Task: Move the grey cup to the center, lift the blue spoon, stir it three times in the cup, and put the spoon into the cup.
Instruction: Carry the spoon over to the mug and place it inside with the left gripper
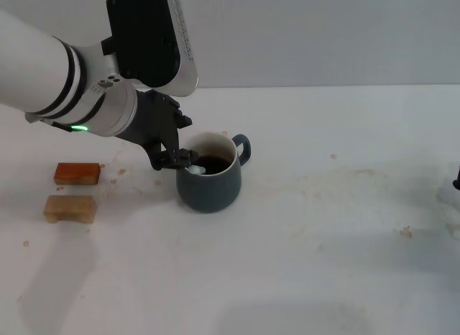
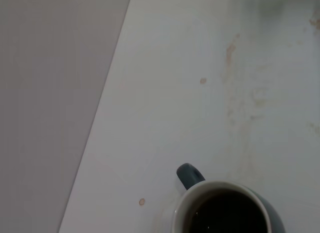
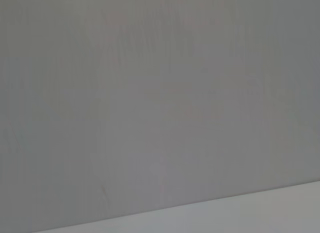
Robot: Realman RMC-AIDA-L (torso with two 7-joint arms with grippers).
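Observation:
The grey cup [image 1: 210,178] stands near the middle of the white table [image 1: 323,227], its handle pointing away to the right and dark liquid inside. It also shows in the left wrist view [image 2: 270,213]. My left gripper [image 1: 180,158] is at the cup's left rim, just above it, opening at the blue spoon [image 1: 195,170]. Only a short pale piece of the spoon shows, dipping inside the rim. My right gripper [image 1: 456,181] is parked at the far right edge, with only a dark tip showing.
An orange block [image 1: 76,172] and a tan block [image 1: 70,208] lie left of the cup. Brown stains dot the table right of the cup. The right wrist view shows only the wall and a strip of table.

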